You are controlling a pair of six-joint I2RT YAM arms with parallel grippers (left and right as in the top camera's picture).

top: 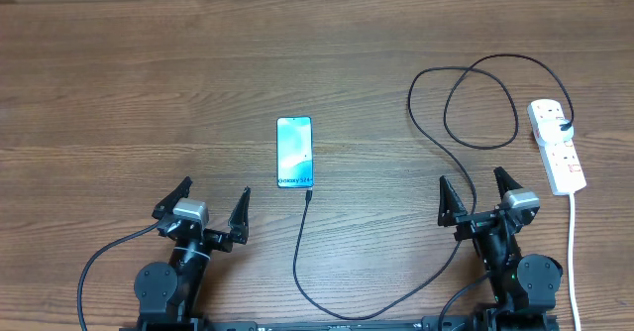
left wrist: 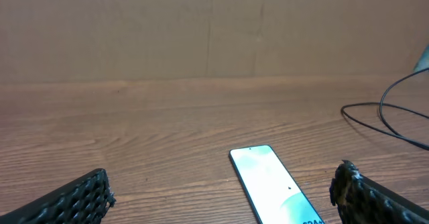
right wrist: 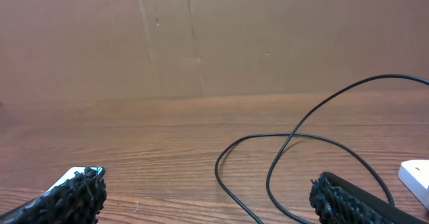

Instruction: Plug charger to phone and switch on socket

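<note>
The phone (top: 294, 152) lies flat mid-table, teal screen up, dark lettering at its near end; it also shows in the left wrist view (left wrist: 271, 184). The black charger cable (top: 456, 103) loops from the socket (top: 556, 145), a white power strip at the right, round the front to its connector tip (top: 309, 196), which lies just below the phone's near end. The cable's loops show in the right wrist view (right wrist: 281, 157). My left gripper (top: 208, 204) is open and empty, near and left of the phone. My right gripper (top: 475, 192) is open and empty, left of the socket.
The socket's white cord (top: 572, 252) runs toward the table's near edge beside my right arm. A brown cardboard wall (left wrist: 214, 29) stands along the table's far edge. The cable passes under my right gripper.
</note>
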